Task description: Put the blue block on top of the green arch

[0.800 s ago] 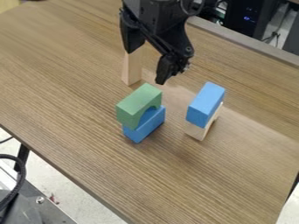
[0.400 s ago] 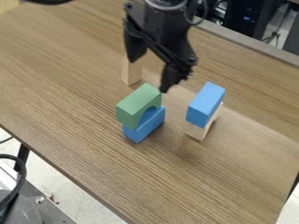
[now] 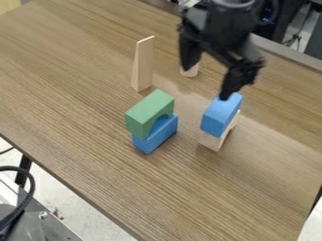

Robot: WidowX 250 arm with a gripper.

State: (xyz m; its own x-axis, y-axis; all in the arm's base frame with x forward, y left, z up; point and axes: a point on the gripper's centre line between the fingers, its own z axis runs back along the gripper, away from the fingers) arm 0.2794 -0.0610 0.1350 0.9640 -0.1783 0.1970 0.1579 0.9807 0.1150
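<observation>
Green first, from the camera view: we record the green arch (image 3: 146, 113) left of centre on the wood-grained table (image 3: 82, 127), its opening downward. It sits on a lower blue block (image 3: 157, 136), which shows through the opening and beneath it. The top of the arch carries no block.

The upper blue block (image 3: 217, 117) lies to the right of this stack, well apart from it. We find it resting on a pale wooden piece (image 3: 213, 141), whose near end and right side are visible below the blue. The two stacks stand separately on the table, at roughly the same slant.

We note the black gripper (image 3: 205, 84) above the far side of the upper blue block, hanging down from the top edge of the view. Its two fingers are spread apart, with nothing between them. One fingertip overlaps the far end of that block in our line of sight; we cannot tell whether they touch.

Behind the green arch we log a tall wooden wedge (image 3: 142, 66), upright, narrowing upward. To its right is a small pale cylinder (image 3: 190, 72), partly hidden behind the gripper. A black cable (image 3: 29, 189) curves at lower left, beyond the table edge.
</observation>
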